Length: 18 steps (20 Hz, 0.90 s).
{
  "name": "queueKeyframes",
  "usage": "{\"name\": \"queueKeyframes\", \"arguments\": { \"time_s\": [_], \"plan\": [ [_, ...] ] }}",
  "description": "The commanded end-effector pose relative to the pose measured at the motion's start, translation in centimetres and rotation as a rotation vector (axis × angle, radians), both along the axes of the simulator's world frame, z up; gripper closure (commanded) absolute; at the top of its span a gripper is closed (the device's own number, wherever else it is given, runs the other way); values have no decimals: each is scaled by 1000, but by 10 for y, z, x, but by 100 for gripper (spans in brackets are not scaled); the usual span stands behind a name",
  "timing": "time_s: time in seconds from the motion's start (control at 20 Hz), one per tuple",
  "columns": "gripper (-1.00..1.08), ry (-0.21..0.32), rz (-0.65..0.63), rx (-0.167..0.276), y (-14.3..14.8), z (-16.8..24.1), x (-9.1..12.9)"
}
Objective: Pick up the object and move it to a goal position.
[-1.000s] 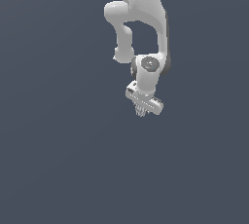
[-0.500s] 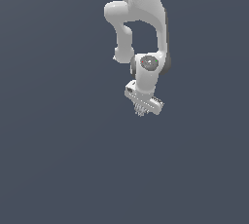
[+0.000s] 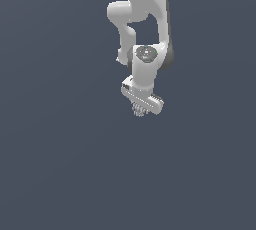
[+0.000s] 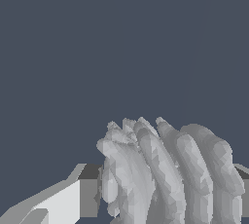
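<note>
The object [image 4: 165, 174] is a small pale grey lumpy item with ribbed ridges. In the wrist view it fills the space between my two fingers [image 4: 73, 198]. In the exterior view it shows as a small ribbed lump [image 3: 139, 110] just under the white hand. My gripper [image 3: 140, 108] is shut on the object and holds it in the air, below the bent white arm [image 3: 145, 24]. The fingertips are mostly hidden by the object.
A plain dark grey-blue surface [image 3: 60, 164] fills the whole background in both views. No other objects, containers or edges show.
The hand with the object has risen slightly and shifted a little toward the exterior view's left. The grip has not changed.
</note>
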<state>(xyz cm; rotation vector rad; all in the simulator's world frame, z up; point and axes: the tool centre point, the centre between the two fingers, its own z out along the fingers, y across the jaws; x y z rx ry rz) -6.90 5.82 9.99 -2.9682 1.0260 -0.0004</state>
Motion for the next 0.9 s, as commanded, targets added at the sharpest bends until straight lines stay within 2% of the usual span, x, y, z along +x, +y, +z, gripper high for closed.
{"name": "queueKeyframes", "arguments": {
  "time_s": [0.0,0.85],
  "plan": [
    [108,-1,0,0,-13,21,6],
    [108,0,-1,0,-112,183,58]
  ]
}}
